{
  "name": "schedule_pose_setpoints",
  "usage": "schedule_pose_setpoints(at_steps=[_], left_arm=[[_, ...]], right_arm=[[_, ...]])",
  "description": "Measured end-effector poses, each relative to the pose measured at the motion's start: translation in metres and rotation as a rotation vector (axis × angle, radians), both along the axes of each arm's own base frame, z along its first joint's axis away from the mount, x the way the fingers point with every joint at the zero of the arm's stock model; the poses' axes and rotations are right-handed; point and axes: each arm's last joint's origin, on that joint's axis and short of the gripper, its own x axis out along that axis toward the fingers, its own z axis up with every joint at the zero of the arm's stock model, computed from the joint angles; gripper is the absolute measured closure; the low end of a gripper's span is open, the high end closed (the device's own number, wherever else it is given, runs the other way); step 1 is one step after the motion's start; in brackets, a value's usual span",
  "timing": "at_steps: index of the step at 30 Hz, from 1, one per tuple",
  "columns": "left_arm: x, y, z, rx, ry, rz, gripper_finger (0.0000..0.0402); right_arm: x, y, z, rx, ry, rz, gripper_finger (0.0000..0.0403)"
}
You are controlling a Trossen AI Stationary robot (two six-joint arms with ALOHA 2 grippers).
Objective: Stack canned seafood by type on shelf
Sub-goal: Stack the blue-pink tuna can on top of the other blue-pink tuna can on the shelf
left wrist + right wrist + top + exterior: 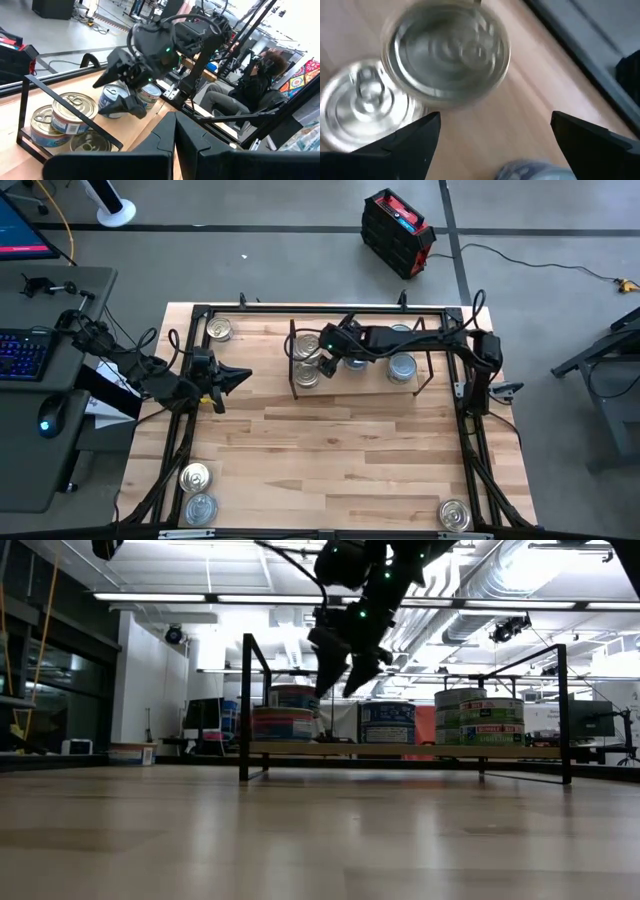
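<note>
The right gripper [326, 364] hangs above the left end of the shelf [420, 385], its fingers spread wide and holding nothing; a stack of gold-lidded tins [307, 347] sits just beside it on the board, with other tins [402, 367] further along. The left gripper [240, 377] waits near the table's left side, its fingers drawn together, empty; loose tins [195, 477] lie at the table's corners.

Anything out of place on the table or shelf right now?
Nothing tipped, spilled or damaged. Four tins are off the shelf: one at the far left corner, two at the near left, one at the near right. The right gripper hangs open and empty above the shelf's left-end tins.
</note>
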Motion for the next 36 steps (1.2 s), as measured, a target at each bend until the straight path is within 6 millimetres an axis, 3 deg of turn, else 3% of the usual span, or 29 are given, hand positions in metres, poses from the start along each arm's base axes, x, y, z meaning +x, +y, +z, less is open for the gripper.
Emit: schedule_pose_setpoints(at_steps=[12,18,21,29,36], left_arm=[[0.0,0.0,0.0,0.004,0.002,0.0,0.0401],[0.0,0.0,0.0,0.004,0.003,0.0,0.0401],[0.0,0.0,0.0,-0.001,0.003,-0.001,0.0401],[0.002,-0.002,-0.003,-0.034,0.008,-0.022,0.0401],[0.006,-0.008,-0.008,-0.028,0.067,-0.138,0.0401]], right_arm=[[0.01,-0.009,0.01,-0.09,-0.145,-0.061,0.0034],[0.013,-0.011,0.002,-0.085,-0.134,-0.061,0.0034],[0.01,-0.008,-0.001,-0.056,-0.066,0.025,0.0034],[-0.033,0.014,0.023,0.249,0.12,0.137,0.0034],[-0.07,0.065,0.033,0.377,0.351,0.046,0.0034]])
